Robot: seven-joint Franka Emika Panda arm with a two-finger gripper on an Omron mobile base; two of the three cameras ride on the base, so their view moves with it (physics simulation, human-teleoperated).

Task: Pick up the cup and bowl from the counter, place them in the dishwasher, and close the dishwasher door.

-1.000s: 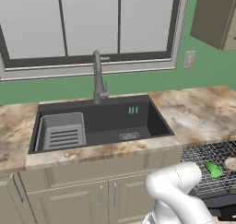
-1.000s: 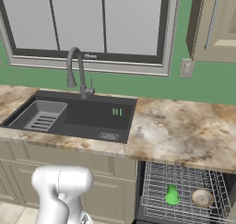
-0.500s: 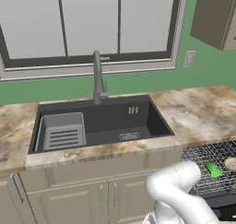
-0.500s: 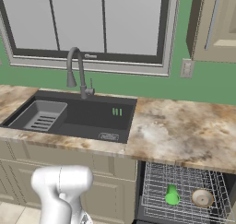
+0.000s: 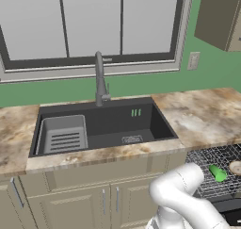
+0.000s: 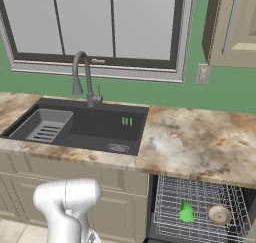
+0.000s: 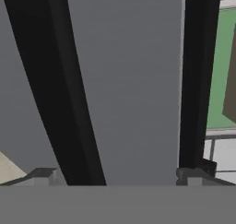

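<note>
Hand view is showing the gripper (image 7: 117,174) spread wide and holding nothing, pressing right up to the dishwasher door (image 7: 129,85) panel running lengthwise ahead, while the cup (image 6: 186,212) and bowl (image 6: 219,215) are sitting in the rack.

One cup (image 6: 186,212), one bowl (image 6: 219,215), one faucet (image 6: 83,77).

counter (image 6: 200,137): marbled stone, polished | rack (image 6: 200,207): wire, probably metal | sink (image 5: 101,126): matt dark
</note>
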